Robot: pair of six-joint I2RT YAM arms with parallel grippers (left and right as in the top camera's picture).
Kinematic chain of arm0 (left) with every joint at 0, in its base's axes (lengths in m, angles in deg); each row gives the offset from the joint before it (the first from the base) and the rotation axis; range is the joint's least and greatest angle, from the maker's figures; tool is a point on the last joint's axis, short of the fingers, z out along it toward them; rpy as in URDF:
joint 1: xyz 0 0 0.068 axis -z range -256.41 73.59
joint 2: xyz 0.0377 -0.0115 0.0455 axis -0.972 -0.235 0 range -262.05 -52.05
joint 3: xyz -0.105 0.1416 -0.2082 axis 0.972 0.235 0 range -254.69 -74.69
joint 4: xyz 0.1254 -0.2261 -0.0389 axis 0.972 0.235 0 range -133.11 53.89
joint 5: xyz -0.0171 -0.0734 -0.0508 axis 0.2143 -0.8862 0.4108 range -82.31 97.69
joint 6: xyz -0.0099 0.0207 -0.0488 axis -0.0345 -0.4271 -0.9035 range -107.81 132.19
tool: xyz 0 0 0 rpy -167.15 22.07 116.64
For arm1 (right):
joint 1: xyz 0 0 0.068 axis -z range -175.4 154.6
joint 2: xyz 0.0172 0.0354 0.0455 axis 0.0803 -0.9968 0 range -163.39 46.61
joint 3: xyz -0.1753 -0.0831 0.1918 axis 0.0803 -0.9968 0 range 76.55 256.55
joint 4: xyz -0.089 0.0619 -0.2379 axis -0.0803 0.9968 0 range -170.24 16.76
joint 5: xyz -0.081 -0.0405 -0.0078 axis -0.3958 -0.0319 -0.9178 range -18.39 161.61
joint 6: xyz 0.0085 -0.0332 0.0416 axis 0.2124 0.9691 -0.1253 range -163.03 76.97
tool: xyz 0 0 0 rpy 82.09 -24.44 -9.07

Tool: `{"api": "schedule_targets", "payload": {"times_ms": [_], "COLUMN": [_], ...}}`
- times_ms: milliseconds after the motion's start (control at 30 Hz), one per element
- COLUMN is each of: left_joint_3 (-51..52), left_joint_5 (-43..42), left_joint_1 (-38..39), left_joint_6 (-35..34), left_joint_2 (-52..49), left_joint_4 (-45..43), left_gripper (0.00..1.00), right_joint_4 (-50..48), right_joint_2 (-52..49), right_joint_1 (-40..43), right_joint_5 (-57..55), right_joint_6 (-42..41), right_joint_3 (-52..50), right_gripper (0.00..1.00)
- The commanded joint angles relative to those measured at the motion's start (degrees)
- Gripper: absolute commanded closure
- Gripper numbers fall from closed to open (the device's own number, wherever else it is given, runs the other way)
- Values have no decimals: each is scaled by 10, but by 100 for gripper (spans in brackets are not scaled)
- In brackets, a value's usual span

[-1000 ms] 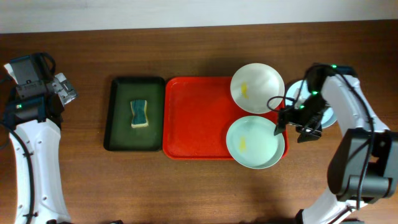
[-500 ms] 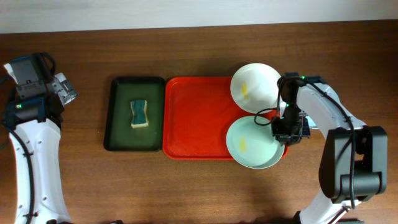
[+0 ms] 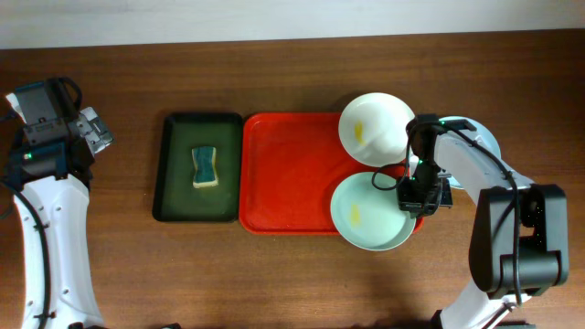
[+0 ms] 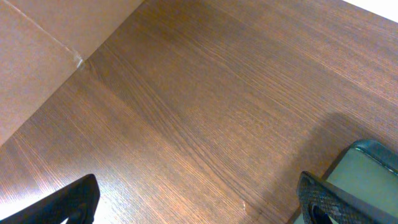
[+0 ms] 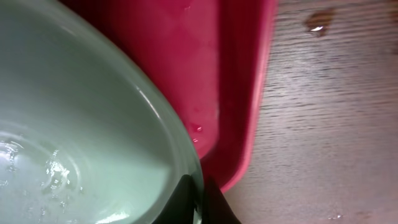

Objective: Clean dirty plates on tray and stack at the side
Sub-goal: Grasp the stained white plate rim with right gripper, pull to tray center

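right pincer [image 3: 413,190] clamped shut on the right rim of the pale green plate [image 3: 366,215], which lies yellow-smeared at the right end of the red tray [image 3: 283,174]; left pincer [image 3: 94,134] gapes wide and empty over the bench [image 3: 137,274], well apart. step in hand, as judged: securing the dirty plate for cleaning; the next move likely calls for shifting the plate left to the middle of the red tray while the sponge [image 3: 206,166] stays in the dark green tray [image 3: 174,196].
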Motion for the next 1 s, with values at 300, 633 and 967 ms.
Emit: {"api": "schedule_targets", "payload": {"times_ms": [300,633,967], "left_joint_3": [-2,-2,-2], "left_joint_5": [8,8,8], "left_joint_1": [-2,-2,-2], "left_joint_6": [1,1,1], "left_joint_2": [-1,-1,-1], "left_joint_4": [0,0,0], "left_gripper": [1,1,0], "right_joint_4": [-130,-268,-268], "right_joint_2": [-1,-1,-1], "right_joint_1": [-83,-186,-185], "right_joint_5": [338,147,60], "right_joint_6": [-73,-301,-278], "right_joint_3": [-5,-5,-5], "right_gripper": [96,96,65]}}
